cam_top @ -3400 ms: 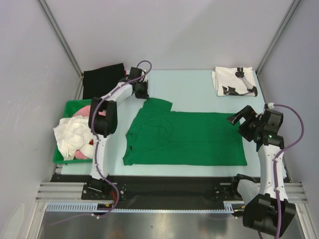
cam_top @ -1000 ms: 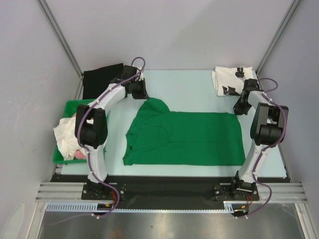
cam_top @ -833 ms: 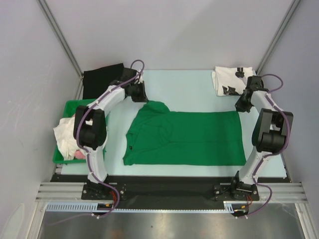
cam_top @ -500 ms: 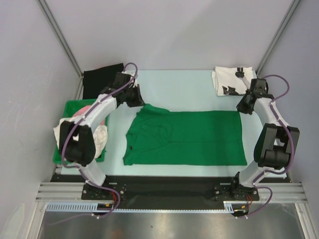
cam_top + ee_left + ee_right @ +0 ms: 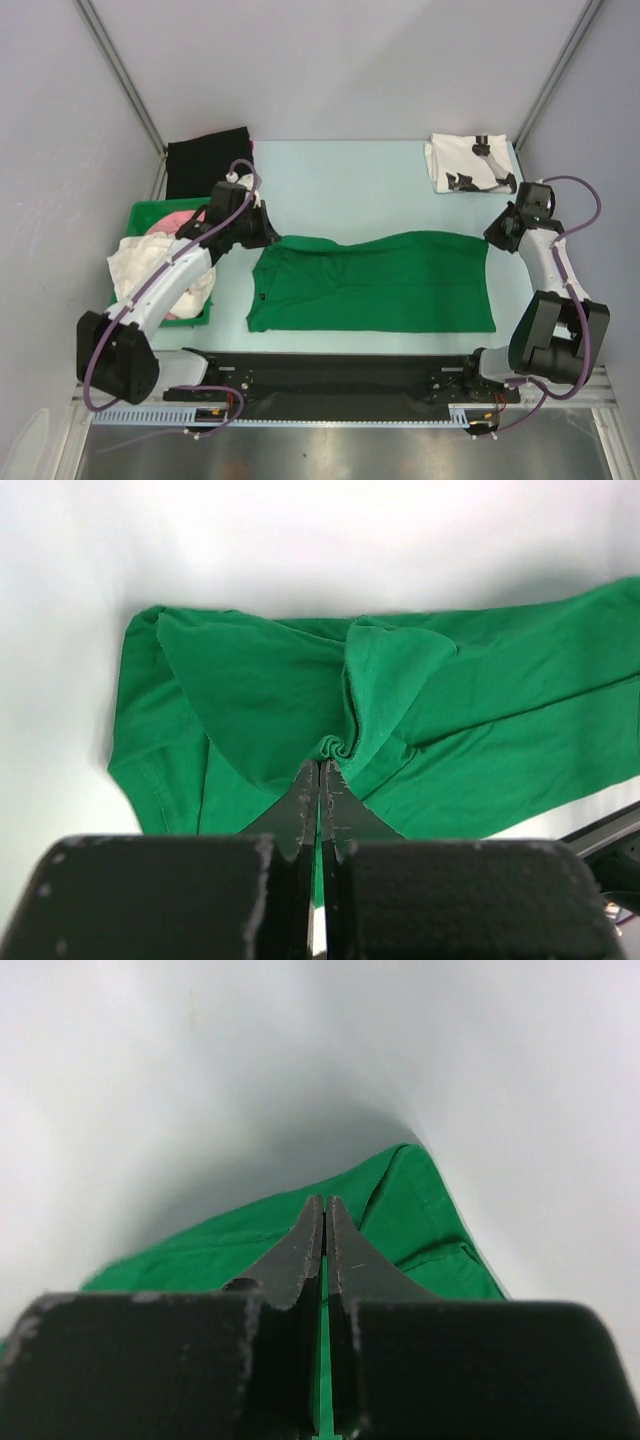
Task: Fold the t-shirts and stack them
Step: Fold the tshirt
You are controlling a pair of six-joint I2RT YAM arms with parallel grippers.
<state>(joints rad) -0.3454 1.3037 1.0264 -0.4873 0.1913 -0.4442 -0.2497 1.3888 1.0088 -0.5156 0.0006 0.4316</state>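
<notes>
A: Folding or stacking right now?

B: Folding, by the look of it. Working on the green t-shirt (image 5: 370, 290), spread across the middle of the table (image 5: 370, 180), with the far hem raised and curling toward the near side.

A: Held how?

B: Pinched tight by the left gripper (image 5: 320, 770) at the far-left corner, with cloth bunched at the fingertips. Pinched likewise by the right gripper (image 5: 322, 1225) at the far-right corner, with a strip of green showing between the closed fingers.

A: Next move?

B: Probably letting go of both corners. Worth keeping the cloth taut between the two grips until then to avoid a sag mid-span.

A: Room to do that?

B: Plenty of bare table beyond the shirt. Tighter on the near side, with the near hem just short of the black rail (image 5: 340, 365), so no overshooting. On the left, a green bin (image 5: 150, 212) of loose clothes close beside the left arm. Farther back, a black garment (image 5: 205, 160), right behind the bin.

A: And the stack?

B: Seemingly begun at the far-right corner with the white printed t-shirt (image 5: 465, 165), already folded. Near the right gripper, not touching.
</notes>
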